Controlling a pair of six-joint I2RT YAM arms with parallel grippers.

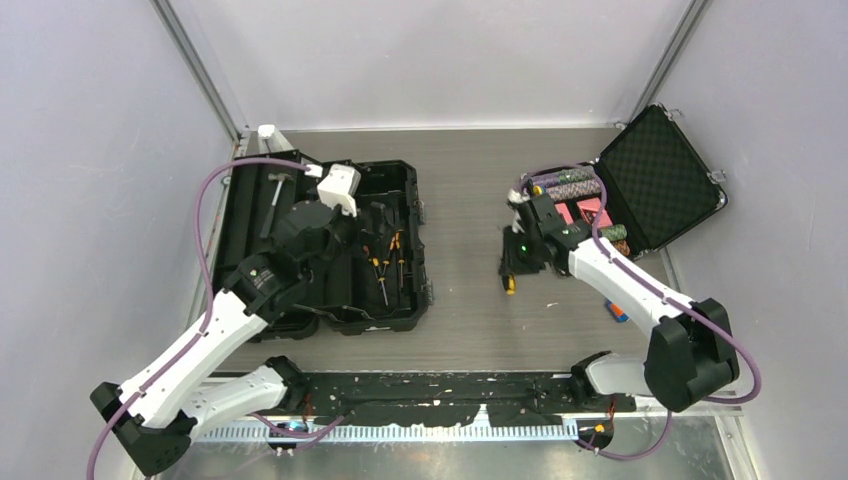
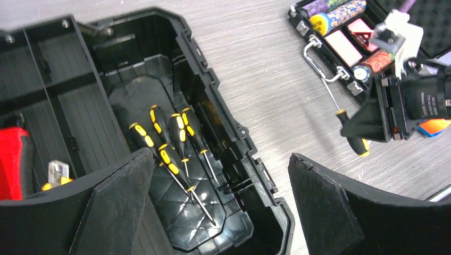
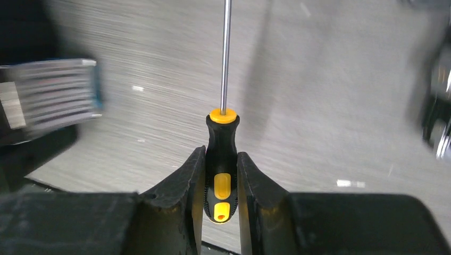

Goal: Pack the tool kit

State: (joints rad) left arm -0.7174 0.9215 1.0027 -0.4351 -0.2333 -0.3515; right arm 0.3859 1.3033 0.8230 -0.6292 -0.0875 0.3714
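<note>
My left gripper point(image 2: 220, 155) hangs wide-jawed over the open toolbox point(image 2: 213, 101), where five yellow-and-black screwdrivers point(image 2: 171, 144) lie in its well and a red-handled tool point(image 2: 13, 159) rests in the compartmented half. Across the table point(image 2: 276, 79), my right gripper point(image 2: 357, 130) clasps a loose screwdriver point(image 2: 343, 116) near the chip case point(image 2: 345, 47).

Both arms are white with black joints: the left arm point(image 1: 215, 340) and the right arm point(image 1: 625, 285). A purple cable point(image 1: 255, 160) runs along each one. A small green light point(image 1: 521, 249) glows on the right arm. The left gripper point(image 2: 220, 155) has black, flat, wide fingers point(image 2: 117, 204).
</note>
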